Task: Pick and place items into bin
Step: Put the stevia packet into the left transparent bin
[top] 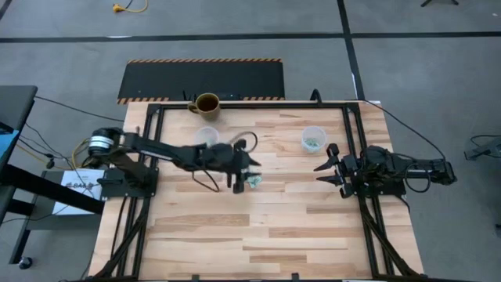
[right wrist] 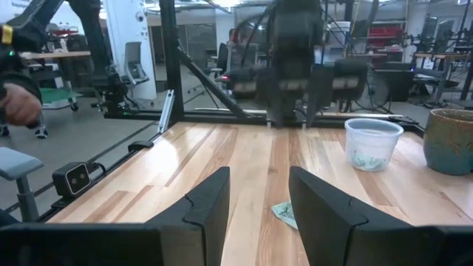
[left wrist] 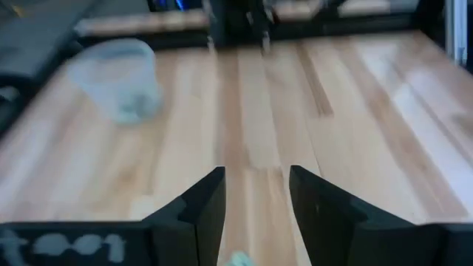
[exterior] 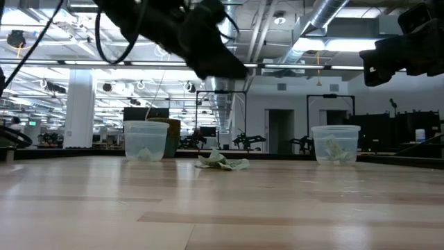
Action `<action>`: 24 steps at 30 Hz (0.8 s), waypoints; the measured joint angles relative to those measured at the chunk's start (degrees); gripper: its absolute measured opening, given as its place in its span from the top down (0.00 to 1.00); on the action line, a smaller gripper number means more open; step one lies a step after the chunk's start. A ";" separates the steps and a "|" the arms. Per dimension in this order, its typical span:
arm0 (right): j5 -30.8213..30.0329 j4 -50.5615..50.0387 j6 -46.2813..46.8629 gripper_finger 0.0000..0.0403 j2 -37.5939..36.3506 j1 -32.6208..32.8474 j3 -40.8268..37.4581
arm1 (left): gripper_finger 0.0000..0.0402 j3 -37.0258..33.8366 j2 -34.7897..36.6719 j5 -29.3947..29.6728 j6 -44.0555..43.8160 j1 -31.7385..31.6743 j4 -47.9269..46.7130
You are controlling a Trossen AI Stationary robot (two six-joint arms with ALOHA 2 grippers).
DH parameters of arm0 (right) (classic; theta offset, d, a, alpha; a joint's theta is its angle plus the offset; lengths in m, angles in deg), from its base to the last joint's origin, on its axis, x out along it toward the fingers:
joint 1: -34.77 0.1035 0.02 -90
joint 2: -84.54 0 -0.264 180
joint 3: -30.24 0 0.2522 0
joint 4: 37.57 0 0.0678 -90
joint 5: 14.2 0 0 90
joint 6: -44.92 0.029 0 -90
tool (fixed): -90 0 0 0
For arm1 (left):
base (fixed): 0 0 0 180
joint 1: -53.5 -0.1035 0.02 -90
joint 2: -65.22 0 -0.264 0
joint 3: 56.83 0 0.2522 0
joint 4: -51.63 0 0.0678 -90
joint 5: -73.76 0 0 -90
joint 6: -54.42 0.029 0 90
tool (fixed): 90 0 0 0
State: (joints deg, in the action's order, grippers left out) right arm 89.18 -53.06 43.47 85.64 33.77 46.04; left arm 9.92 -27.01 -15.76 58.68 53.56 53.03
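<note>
A crumpled light-green and white wrapped item (top: 254, 182) lies on the wood near the table's middle; the low view shows it flat on the table (exterior: 222, 162). My left gripper (top: 246, 174) hangs part open well above it (exterior: 222, 66), and the item shows between its fingers (left wrist: 238, 258). More such pieces sit in two clear cups, one left of the middle (top: 207, 137) and one toward the right (top: 313, 139). My right gripper (top: 325, 164) waits part open by the right edge, facing the item (right wrist: 284, 213).
A brown mug (top: 207, 103) stands at the far edge behind the left cup (exterior: 146, 141). The right cup (exterior: 336, 144) stands between the two arms, toward the far side. Black frame rails (top: 356, 157) run along the left and right edges. Bare wood (top: 258, 235) fills the near half.
</note>
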 joint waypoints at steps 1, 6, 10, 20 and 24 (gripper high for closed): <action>0.03 -0.01 -0.02 0.67 0.01 0.02 -0.02 | 0.65 0.75 -1.58 -0.22 -0.25 0.32 -0.39; 0.01 0.00 -0.02 0.67 0.00 0.00 -0.02 | 0.65 4.13 -7.36 -1.68 -2.32 0.50 -5.09; -0.11 0.00 0.00 0.67 0.02 0.02 0.00 | 0.65 6.83 -9.36 -1.68 -2.73 0.46 -9.38; -0.07 -0.05 0.00 0.67 0.04 0.00 0.00 | 0.65 12.33 -18.10 -4.60 -6.06 0.68 -18.99; -0.05 -0.05 0.00 0.67 0.00 0.02 0.00 | 0.65 13.88 -19.64 -4.25 -6.06 0.66 -20.01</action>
State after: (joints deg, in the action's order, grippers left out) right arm 89.13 -53.11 43.46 85.64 33.80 46.04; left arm 23.80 -46.65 -20.01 52.62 54.21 33.02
